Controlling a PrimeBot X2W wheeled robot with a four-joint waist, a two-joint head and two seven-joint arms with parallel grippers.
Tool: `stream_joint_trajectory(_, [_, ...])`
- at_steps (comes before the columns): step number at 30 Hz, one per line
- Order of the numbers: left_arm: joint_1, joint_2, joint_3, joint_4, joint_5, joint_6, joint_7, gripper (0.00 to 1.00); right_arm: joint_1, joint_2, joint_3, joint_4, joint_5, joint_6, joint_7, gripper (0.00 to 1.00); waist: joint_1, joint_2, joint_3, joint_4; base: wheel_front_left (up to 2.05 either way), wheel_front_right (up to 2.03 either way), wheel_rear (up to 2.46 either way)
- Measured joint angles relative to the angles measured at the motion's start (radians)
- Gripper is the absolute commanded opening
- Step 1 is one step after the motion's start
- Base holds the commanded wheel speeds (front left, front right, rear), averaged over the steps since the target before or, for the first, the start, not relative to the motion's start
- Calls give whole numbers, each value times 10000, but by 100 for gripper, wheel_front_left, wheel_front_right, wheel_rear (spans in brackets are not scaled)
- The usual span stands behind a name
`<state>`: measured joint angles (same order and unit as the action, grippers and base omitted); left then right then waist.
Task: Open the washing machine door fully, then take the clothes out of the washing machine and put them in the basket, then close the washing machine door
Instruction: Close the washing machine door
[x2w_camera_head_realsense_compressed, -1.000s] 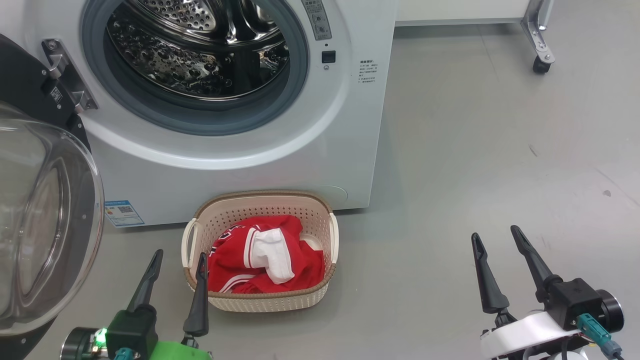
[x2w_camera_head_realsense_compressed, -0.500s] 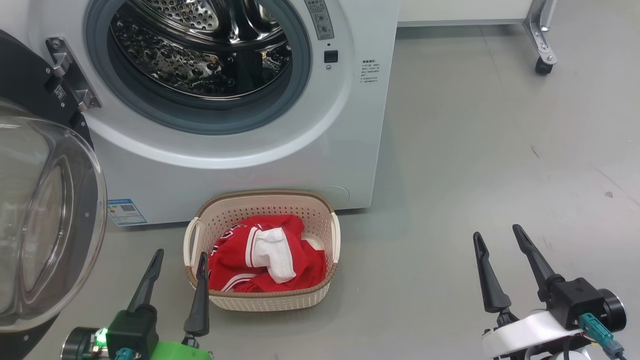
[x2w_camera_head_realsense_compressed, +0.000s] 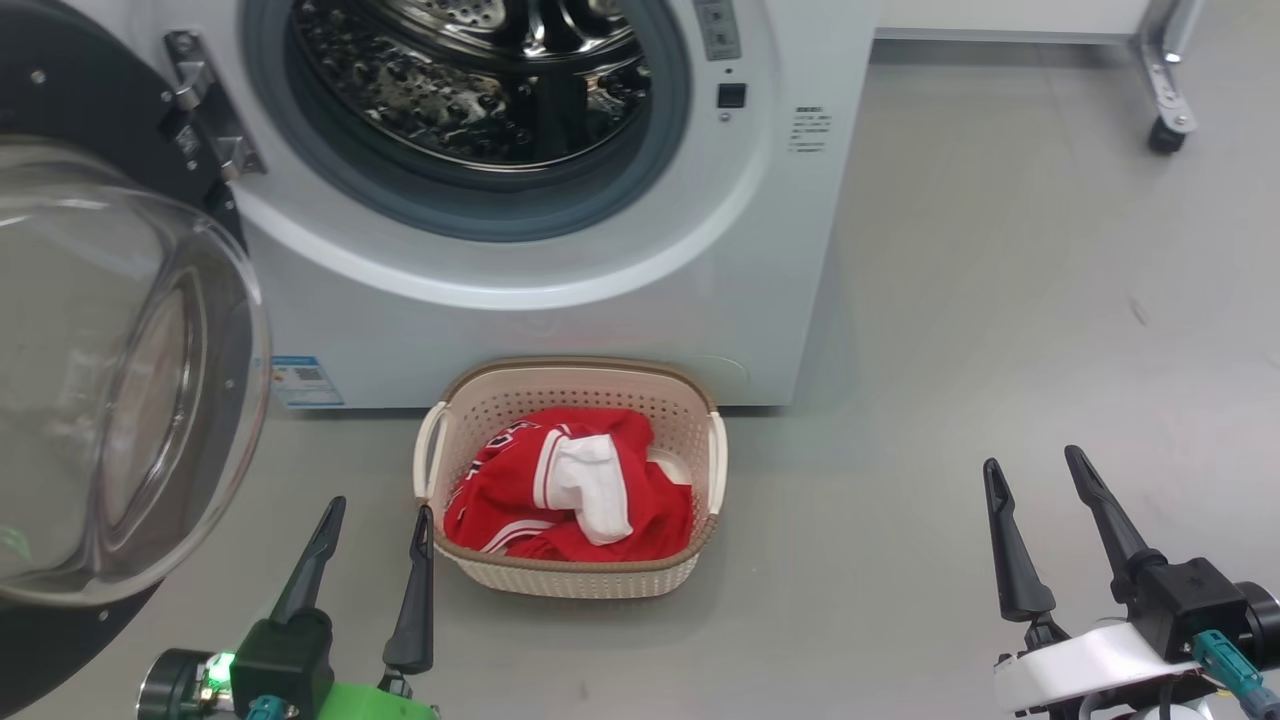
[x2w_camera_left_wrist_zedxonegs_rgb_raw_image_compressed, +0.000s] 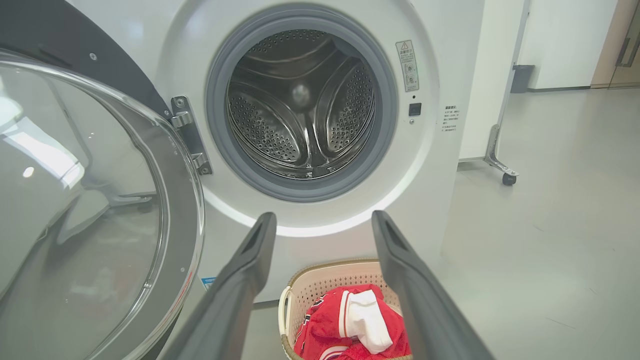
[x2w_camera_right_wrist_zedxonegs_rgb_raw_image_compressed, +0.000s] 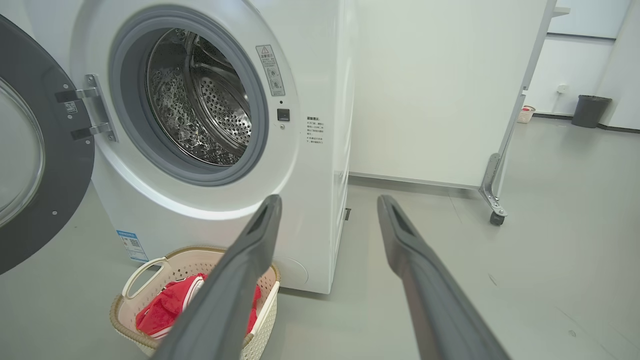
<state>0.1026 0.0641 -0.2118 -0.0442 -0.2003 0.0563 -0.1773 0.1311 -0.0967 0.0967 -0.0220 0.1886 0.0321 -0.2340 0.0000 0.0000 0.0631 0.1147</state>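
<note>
A: What changed?
B: Your head camera swung left; the grippers moved a little. The clothes (x2w_camera_head_realsense_compressed: 570, 485) sit in the basket (x2w_camera_head_realsense_compressed: 572, 582), and the drum (x2w_camera_head_realsense_compressed: 450, 80) looks empty.
A: Fingers?
B: Left gripper (x2w_camera_head_realsense_compressed: 382, 506) and right gripper (x2w_camera_head_realsense_compressed: 1031, 457) are both spread, holding nothing. The washing machine door (x2w_camera_head_realsense_compressed: 120, 380) hangs wide open, so you close it next.
</note>
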Motion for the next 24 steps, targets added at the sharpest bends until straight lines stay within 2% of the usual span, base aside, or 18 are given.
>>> stream_joint_trajectory(6, [-1,-4,199,10,0,159,-13,100,-1,-94,77,-33,0,21,13,100,0,0,73,693,0,0,0])
stream_joint_trajectory(12, [39,-31,573,6,-4,372,-105,100,-69,-236,341,-59,-23,196,199,100,0,0,125,1623,0,0,0])
stream_joint_trajectory(24, [321,-105,895,-42,-105,487,-222,100,-221,-305,479,-163,-52,284,437,100,0,0,209,3313,0,0,0])
